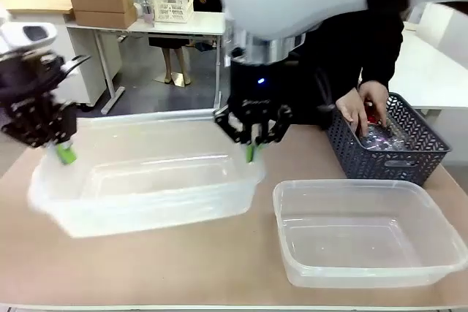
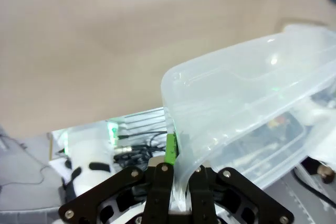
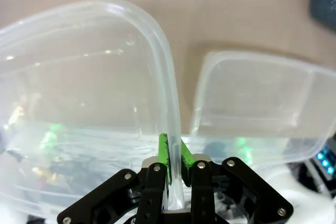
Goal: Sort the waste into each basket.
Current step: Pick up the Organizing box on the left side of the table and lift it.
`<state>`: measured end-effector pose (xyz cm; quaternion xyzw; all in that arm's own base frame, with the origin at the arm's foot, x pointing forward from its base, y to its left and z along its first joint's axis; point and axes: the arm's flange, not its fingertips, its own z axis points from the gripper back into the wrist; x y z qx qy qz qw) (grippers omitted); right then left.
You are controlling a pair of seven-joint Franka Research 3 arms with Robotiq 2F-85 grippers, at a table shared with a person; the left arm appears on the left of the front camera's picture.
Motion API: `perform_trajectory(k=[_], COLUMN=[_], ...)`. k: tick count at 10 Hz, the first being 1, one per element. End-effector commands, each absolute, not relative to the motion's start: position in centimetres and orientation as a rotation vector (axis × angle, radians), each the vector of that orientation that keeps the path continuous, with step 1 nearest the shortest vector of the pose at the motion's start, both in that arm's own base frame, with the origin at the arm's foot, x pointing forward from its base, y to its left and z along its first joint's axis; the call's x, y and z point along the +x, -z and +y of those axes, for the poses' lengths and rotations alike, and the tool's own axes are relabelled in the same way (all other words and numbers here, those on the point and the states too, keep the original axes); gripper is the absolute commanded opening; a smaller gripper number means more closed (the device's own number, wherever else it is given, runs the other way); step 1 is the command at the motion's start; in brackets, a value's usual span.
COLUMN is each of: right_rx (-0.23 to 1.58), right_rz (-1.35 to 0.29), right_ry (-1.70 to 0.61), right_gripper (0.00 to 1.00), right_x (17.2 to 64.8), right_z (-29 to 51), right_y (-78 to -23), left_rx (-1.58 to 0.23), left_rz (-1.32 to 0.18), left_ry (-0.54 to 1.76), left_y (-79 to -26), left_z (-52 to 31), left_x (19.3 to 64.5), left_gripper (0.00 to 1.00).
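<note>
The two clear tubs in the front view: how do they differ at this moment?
The left tub is pinched at its rim by the left gripper and right gripper, one at each end; the right tub stands free on the table. The left tub looks longer than the right tub. Both are clear, round-cornered and empty.

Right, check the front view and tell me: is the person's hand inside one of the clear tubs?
No, the person's hand reaches into the dark lattice basket, not a clear tub.
</note>
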<state>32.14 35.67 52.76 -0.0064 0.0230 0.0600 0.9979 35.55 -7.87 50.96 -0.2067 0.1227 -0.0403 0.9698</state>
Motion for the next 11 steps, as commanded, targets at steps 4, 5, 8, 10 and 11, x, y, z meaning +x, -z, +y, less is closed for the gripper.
perform_trajectory(k=[4,5,8,10,11], right_rx=[0.144,0.167,0.213,0.213,0.164], right_rz=[0.048,0.05,-0.019,-0.081,0.004], right_ry=[-0.127,-0.097,-0.01,-0.018,-0.026], right_gripper=[0.05,0.05,0.05,0.05,0.05], right_x=[32.9,32.7,32.6,32.8,32.9], right_z=[26.2,25.5,24.5,24.8,23.5], right_y=[-50.8,-50.4,-50.1,-51.0,-51.3], left_rx=[-0.453,-0.441,-0.444,-0.353,-0.353], left_rz=[0.327,0.317,0.332,0.333,0.333], left_ry=[0.152,0.17,0.187,0.163,0.163], left_y=[-54.6,-54.0,-52.2,-50.9,-50.9], left_z=[-18.6,-19.8,-20.0,-19.3,-19.3], left_x=[41.5,42.1,42.6,42.8,42.8], left_gripper=[0.04,0.04,0.04,0.04,0.04])
